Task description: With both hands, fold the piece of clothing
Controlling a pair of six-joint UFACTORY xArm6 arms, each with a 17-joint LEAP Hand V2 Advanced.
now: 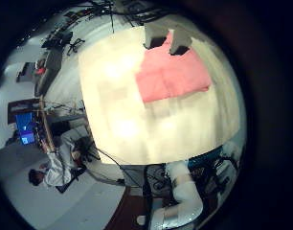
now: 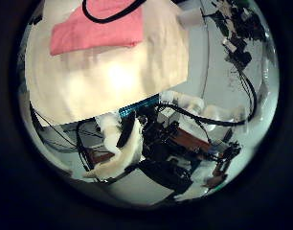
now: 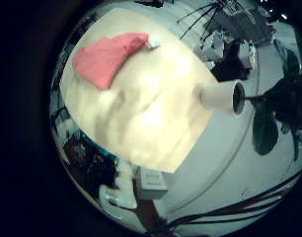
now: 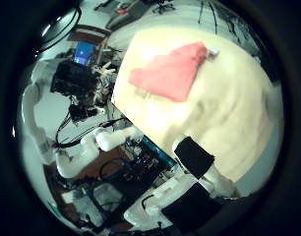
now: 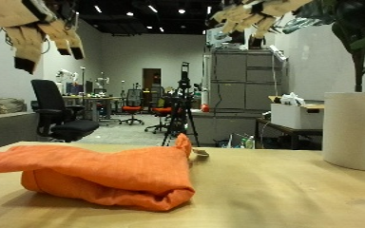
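Clothing (image 5: 101, 173) lies folded on table (image 5: 297, 190) near white pot (image 5: 355, 129); left robot hand (image 5: 41, 33) and right robot hand (image 5: 252, 16) hang above, fingers relaxed, empty.

place: lab/workshop hall | showing: office chairs (image 5: 52, 106) standing on open floor | tripod (image 5: 182, 114) | grey metal cabinets (image 5: 243, 90) lining wall | ceiling strip lights (image 5: 143, 9) glowing

We see a plain orange garment (image 5: 101, 173) with no pattern on a pale, light-wood desk (image 5: 297, 195). Beside it stands a white pot (image 5: 355, 130) with dark green leaves. Both hands, left (image 5: 37, 33) and right (image 5: 261, 16), are beige with black fingertips.
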